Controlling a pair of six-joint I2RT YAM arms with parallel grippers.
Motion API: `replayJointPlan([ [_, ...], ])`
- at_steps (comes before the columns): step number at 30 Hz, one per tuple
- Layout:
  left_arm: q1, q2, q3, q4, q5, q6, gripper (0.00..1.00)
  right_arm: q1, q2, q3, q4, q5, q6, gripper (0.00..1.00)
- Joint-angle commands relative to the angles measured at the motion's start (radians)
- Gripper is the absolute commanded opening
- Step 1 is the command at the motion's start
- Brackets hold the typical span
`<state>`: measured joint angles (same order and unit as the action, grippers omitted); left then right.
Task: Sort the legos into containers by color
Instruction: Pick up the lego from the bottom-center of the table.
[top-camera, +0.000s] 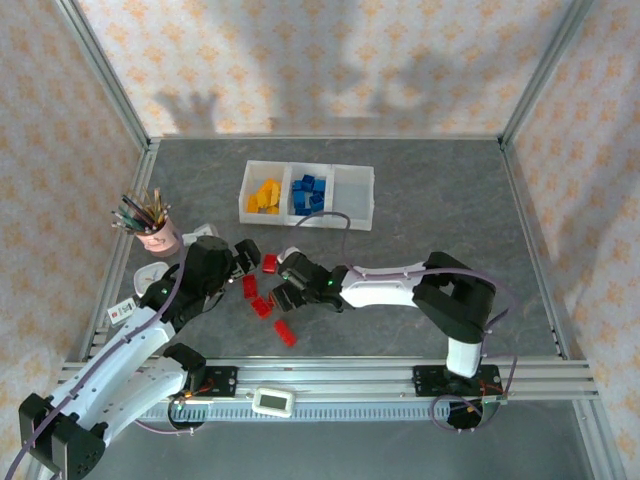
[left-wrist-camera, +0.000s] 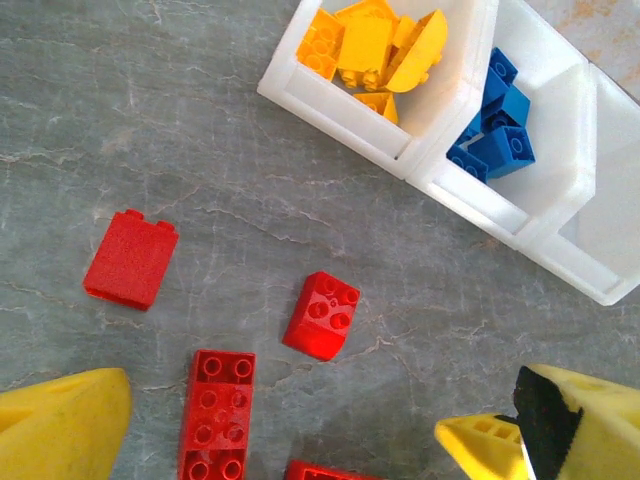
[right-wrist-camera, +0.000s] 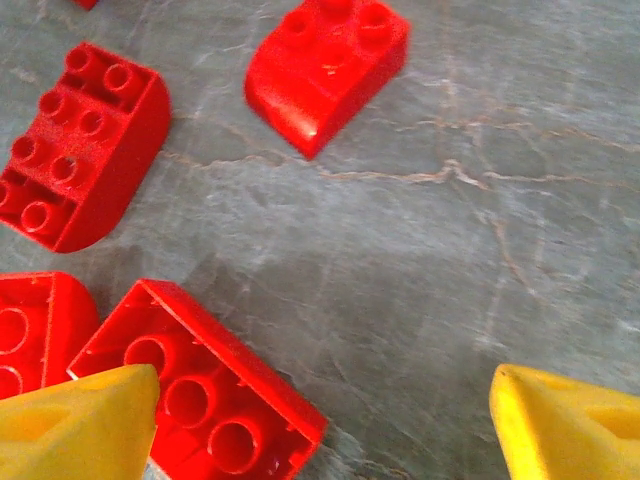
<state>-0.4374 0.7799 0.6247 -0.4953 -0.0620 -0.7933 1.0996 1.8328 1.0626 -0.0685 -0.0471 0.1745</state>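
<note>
The containers (top-camera: 356, 212) are three joined white bins in a row on the grey surface (top-camera: 450, 200). Seen from the top camera, the yellow legos (top-camera: 264, 195) are heaped in the left bin and the blue legos (top-camera: 309, 192) in the middle one. The left wrist camera shows the same two piles, yellow (left-wrist-camera: 372, 50) and blue (left-wrist-camera: 497, 130), each inside its own bin of the containers (left-wrist-camera: 420, 160).

The red legos (top-camera: 262, 306) lie loose on the surface on the near side of the containers, towards the arm bases and well apart from the bins. Four show from above, scattered below the left and middle bins. In the right wrist view one red brick (right-wrist-camera: 200, 390) lies hollow side up, and two rounded ones rest studs up.

The right tool (top-camera: 283, 280) hangs low over this red scatter, near side of the containers. Its yellow fingers (right-wrist-camera: 570, 420) stand wide apart and grip nothing.

The left tool (top-camera: 243, 256) sits just beside the same bricks, also on the near side of the containers. It is spread wide and holds nothing, with red bricks (left-wrist-camera: 322, 315) on the surface ahead of it.

A pink cup (top-camera: 160, 236) of pencils (top-camera: 140, 210) stands off the containers' left end.
</note>
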Motion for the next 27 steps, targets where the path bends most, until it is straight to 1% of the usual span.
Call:
replayJointPlan([
  [1,0.009,-0.023,-0.014,-0.049,-0.035,-0.017,0.99,0.009,0.018,0.026,-0.016,-0.025,-0.095,0.85],
  [4,0.008,-0.027,-0.017,-0.052,-0.038,-0.017,0.99,0.009,0.028,0.03,-0.03,-0.072,-0.14,0.84],
  [9,0.011,-0.025,-0.022,-0.051,-0.04,-0.017,0.99,0.009,0.06,0.046,-0.04,-0.113,-0.187,0.83],
  [13,0.012,-0.024,-0.02,-0.055,-0.045,-0.016,0.99,0.009,0.092,0.07,-0.048,-0.098,-0.204,0.79],
  [17,0.012,-0.025,-0.011,-0.064,-0.051,-0.015,0.99,0.009,0.105,0.085,-0.054,-0.11,-0.222,0.78],
  [19,0.013,-0.027,-0.012,-0.063,-0.051,-0.014,0.99,0.009,0.113,0.09,-0.053,-0.105,-0.226,0.73],
  [22,0.015,-0.025,-0.008,-0.068,-0.053,-0.014,0.99,0.009,0.129,0.104,-0.076,-0.094,-0.227,0.69],
  [27,0.017,-0.027,-0.008,-0.07,-0.055,-0.012,0.99,0.008,0.111,0.093,-0.084,-0.093,-0.21,0.55],
])
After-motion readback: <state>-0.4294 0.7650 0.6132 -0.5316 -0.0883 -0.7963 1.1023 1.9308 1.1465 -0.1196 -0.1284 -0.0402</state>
